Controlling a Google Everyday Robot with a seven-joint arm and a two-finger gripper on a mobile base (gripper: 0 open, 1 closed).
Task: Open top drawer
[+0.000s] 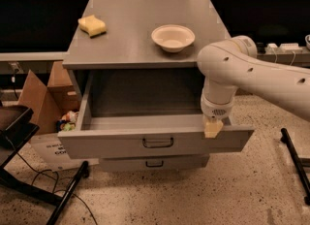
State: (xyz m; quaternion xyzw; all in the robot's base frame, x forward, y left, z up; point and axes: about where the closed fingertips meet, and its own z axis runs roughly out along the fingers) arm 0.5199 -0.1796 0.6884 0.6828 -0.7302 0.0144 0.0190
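Note:
The top drawer [121, 144] is a grey metal drawer, pulled far out from under the grey cabinet top. Its deep plain tray is empty and its small black loop handle [158, 142] sits at the centre of the front. My gripper [213, 127] hangs from the white arm [252, 76] at the right end of the drawer's front edge, to the right of the handle and apart from it. A narrower grey drawer [154, 162] with a like handle shows shut below.
A white bowl [173, 37] and a yellow sponge [92, 25] sit on the cabinet top [135, 20]. A cardboard box [43, 98] stands at the left. Black stand legs lie on the floor at lower left [63, 195] and at right [295, 161].

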